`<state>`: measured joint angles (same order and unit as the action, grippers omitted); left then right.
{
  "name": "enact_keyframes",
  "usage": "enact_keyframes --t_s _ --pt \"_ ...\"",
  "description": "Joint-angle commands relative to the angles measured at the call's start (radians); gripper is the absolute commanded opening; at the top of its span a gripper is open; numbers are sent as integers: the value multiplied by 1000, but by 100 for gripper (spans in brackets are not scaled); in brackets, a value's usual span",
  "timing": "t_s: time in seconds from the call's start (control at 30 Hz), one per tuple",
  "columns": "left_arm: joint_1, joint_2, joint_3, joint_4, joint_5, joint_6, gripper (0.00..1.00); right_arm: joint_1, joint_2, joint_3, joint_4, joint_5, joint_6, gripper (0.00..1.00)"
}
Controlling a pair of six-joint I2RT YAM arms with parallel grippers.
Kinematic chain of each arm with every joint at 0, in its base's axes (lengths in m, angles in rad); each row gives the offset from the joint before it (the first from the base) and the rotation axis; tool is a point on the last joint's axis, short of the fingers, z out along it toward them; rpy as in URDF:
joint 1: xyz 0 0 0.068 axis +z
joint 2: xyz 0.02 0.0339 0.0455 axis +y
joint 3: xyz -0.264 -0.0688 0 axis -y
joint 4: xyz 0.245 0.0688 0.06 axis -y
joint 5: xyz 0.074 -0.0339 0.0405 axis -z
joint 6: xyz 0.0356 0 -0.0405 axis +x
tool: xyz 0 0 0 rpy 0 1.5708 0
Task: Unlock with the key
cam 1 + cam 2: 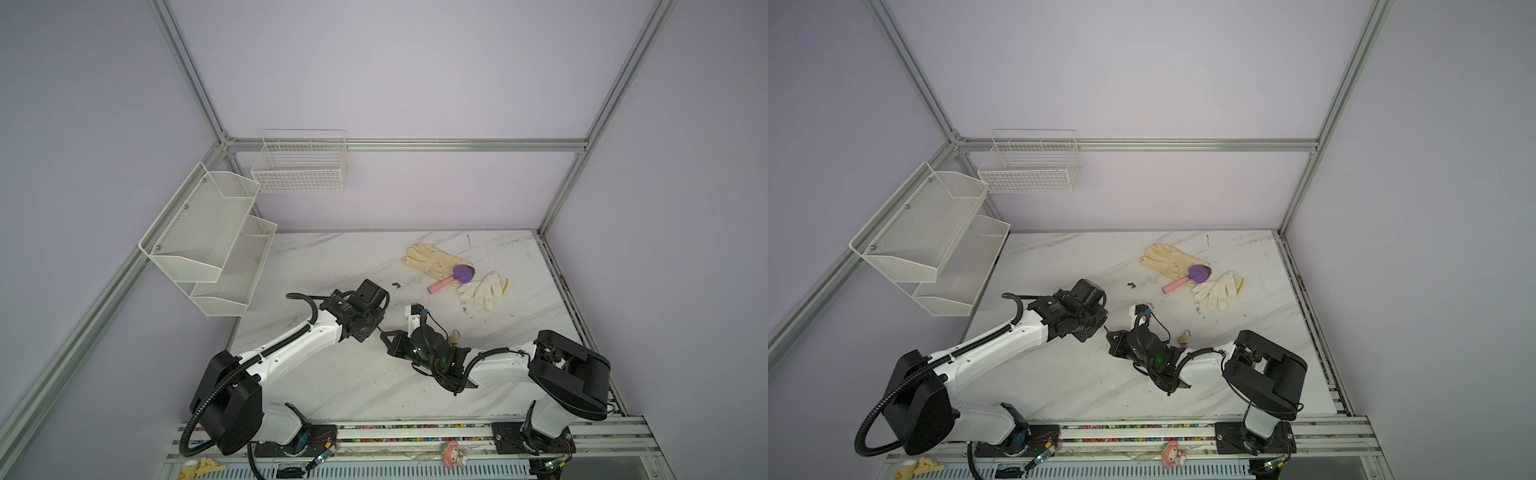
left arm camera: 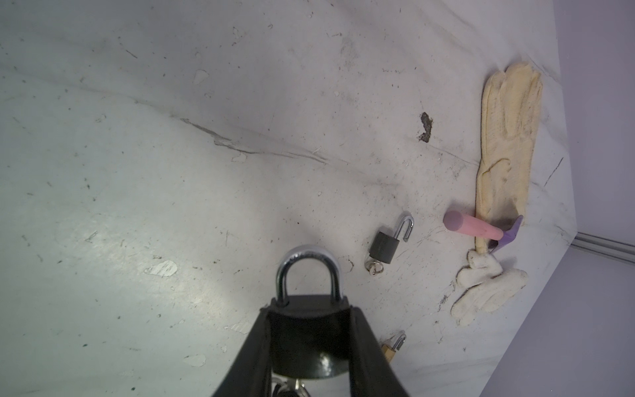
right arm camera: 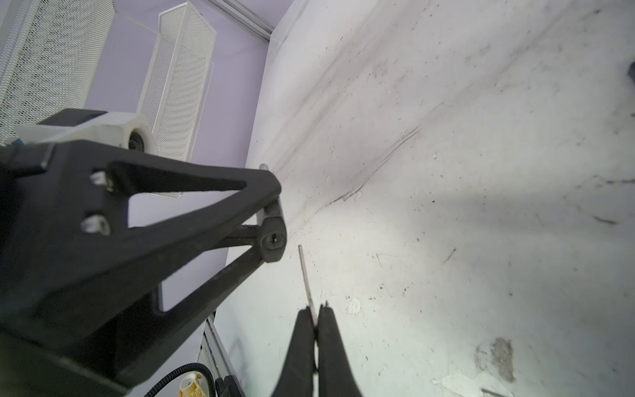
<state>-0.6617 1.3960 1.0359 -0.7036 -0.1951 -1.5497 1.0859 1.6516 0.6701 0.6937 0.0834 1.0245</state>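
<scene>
Scuffed marble tabletop (image 2: 154,165) below. My left gripper (image 2: 310,311) clamps the padlock (image 2: 307,256); my right gripper (image 3: 314,313) pinches the key (image 3: 305,271), blade jutting ahead of it, just short of the keyhole (image 3: 274,240).

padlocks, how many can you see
3. A large padlock in the left gripper; a small black padlock, shackle open, on the table; a brass padlock partly hidden behind that gripper. Others may be hidden.

The padlock (image 2: 305,330) has a shiny black body and a glossy chromed metal shackle (image 2: 307,253). The key (image 3: 305,275) is thin, dull bare metal. The tabletop (image 2: 154,172) looks like smooth marble, scuffed and speckled. Beyond the padlock, the cream glove (image 2: 508,137) is smooth and seamed, and the white glove (image 2: 488,295) is coarse knitted cloth.
</scene>
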Motion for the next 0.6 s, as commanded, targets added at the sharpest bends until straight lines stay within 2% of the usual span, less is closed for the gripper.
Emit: enact_keyframes --t_s 0.0,0.57 --pt "-1 -20 59 19 -29 -17 0 5 -24 23 -14 18 4 0" --pt "-5 -14 49 48 -6 -18 0 5 -12 29 24 24 2 0"
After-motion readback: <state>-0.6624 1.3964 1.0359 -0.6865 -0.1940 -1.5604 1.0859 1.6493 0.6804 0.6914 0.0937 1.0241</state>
